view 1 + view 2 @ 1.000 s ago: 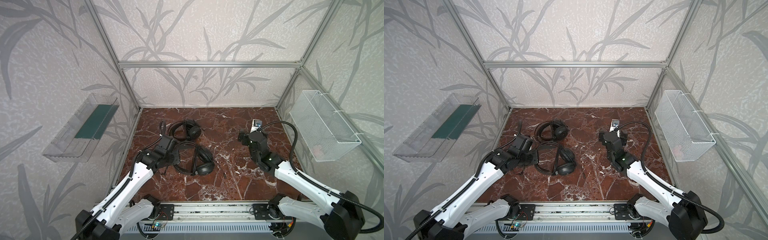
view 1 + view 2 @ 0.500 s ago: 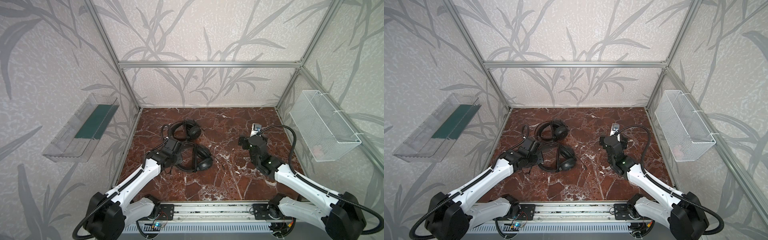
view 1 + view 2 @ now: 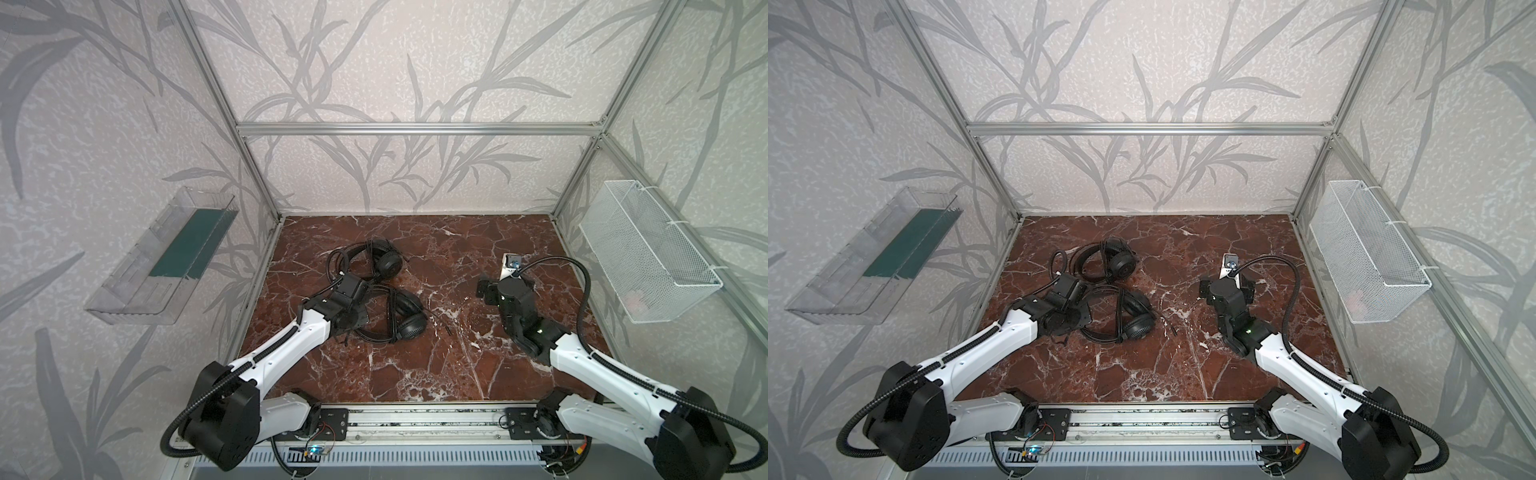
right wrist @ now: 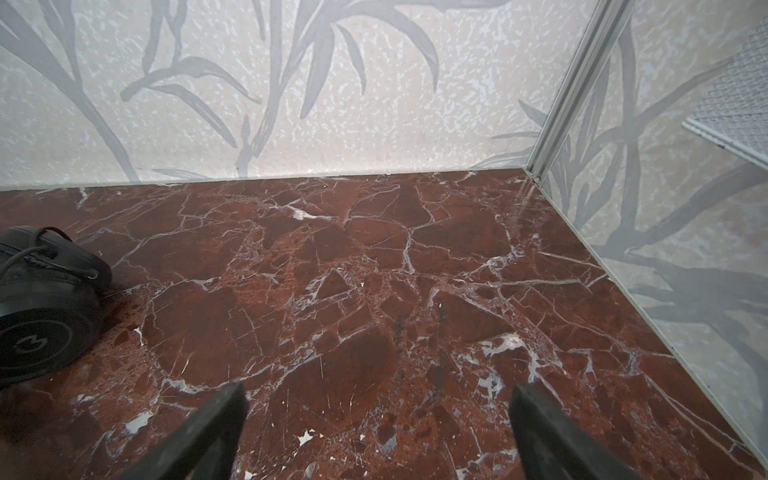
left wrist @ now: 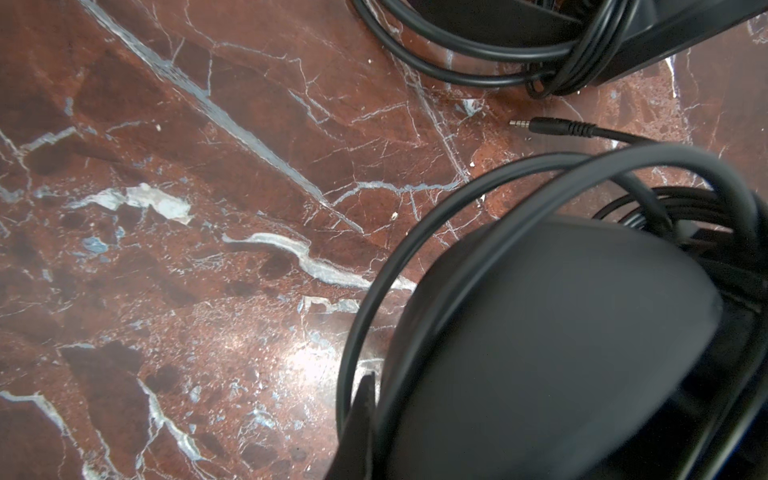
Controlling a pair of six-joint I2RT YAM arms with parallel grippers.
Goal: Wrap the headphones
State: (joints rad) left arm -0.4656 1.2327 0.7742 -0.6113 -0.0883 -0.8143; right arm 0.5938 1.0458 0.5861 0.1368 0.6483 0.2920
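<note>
In both top views two black headsets are seen on the left half of the red-brown marble tabletop [image 3: 415, 374]. The near headset [image 3: 409, 318] lies flat, its round padded earcups joined by a broad black headband, with cable strands drawn across its middle; its plug end [image 3: 448, 330] rests loose on the marble just beside it. The far headset [image 3: 380, 262] sits just beyond, its cable bundled in loops around the band. The left gripper [image 3: 361, 309] is set at the left edge of the near headset, low over the marble; its fingers are drawn together, and whether a strand is pinched between them cannot be told. In the left wrist view a smooth matte earcup [image 5: 561, 353] fills the space beside the fingers, ringed by glossy cable loops [image 5: 415, 257], and a metal-tipped jack [image 5: 552, 126] is seen beyond. The right gripper [image 4: 378, 432] is held well apart from both headsets, its fingers [image 4: 216, 419] spread wide over bare veined marble. A white wire mesh basket [image 3: 648, 257] hangs on the right wall and a clear plastic tray [image 3: 162, 257] on the left wall.
</note>
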